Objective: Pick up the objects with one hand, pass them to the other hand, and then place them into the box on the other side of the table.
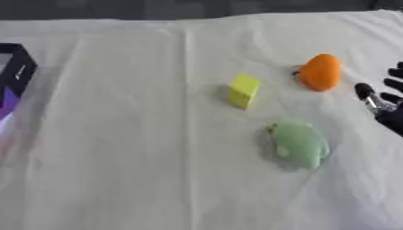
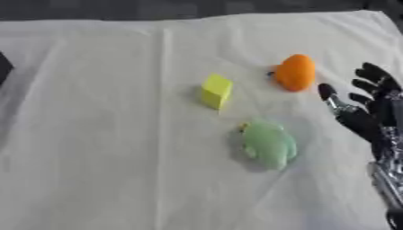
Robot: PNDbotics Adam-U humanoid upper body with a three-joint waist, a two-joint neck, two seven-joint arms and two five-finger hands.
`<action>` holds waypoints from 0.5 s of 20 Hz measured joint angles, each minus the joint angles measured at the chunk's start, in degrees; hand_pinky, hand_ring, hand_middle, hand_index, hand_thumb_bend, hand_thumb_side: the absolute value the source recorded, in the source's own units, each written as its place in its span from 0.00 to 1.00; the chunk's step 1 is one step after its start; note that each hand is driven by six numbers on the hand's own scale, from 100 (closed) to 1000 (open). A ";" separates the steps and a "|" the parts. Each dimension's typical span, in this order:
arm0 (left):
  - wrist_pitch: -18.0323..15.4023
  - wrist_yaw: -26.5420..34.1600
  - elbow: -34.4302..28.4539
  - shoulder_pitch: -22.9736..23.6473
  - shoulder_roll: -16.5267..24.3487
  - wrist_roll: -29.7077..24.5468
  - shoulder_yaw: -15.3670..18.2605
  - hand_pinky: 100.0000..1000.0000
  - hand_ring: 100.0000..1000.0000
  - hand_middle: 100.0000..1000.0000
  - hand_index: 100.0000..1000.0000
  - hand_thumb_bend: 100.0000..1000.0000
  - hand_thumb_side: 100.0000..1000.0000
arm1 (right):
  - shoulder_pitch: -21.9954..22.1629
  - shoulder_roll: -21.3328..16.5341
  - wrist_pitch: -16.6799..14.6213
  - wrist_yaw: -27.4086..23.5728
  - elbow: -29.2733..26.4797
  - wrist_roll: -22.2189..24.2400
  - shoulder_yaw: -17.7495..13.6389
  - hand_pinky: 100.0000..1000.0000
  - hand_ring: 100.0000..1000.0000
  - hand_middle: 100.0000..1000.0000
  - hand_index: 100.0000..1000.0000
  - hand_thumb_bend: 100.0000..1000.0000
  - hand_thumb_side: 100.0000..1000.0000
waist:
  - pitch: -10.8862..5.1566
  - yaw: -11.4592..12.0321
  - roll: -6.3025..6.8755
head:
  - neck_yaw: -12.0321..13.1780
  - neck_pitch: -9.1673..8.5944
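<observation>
On the white cloth (image 1: 141,134): three objects right of centre, all apart
Orange (image 2: 296,72): farthest back, nearest the right hand, not touched
Yellow block (image 2: 217,91): left of orange, tilted
Green toy (image 2: 269,143): nearest the camera, lying flat
Right hand (image 2: 364,112): right edge, fingers spread, holding nothing
Box (image 1: 14,74): left edge, black and purple, partly cut off

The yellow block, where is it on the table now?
The yellow block lies on the white cloth right of the middle, left of the orange object and above the green object, touching neither.
</observation>
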 measured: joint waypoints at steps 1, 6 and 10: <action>0.05 0.00 0.00 0.02 0.29 -0.02 -0.06 0.72 0.63 0.68 0.80 0.00 0.77 | 0.84 -1.02 0.25 0.53 0.00 0.45 0.18 0.79 0.85 0.81 0.88 0.54 0.17 | -0.15 -0.21 -0.13 | 0.01 -0.01; 0.26 -0.12 0.00 0.22 1.64 -0.15 -0.11 0.72 0.63 0.68 0.80 0.00 0.77 | 4.99 -6.99 2.17 3.31 0.00 3.30 1.26 0.81 0.86 0.82 0.88 0.58 0.18 | -0.70 0.11 -0.97 | -0.76 0.13; 0.45 -0.25 0.00 0.62 1.96 -0.14 -0.11 0.72 0.63 0.68 0.80 0.00 0.77 | 5.36 -12.33 4.44 3.62 0.00 5.66 2.26 0.82 0.86 0.83 0.89 0.59 0.19 | -0.70 0.09 -0.97 | -1.43 0.25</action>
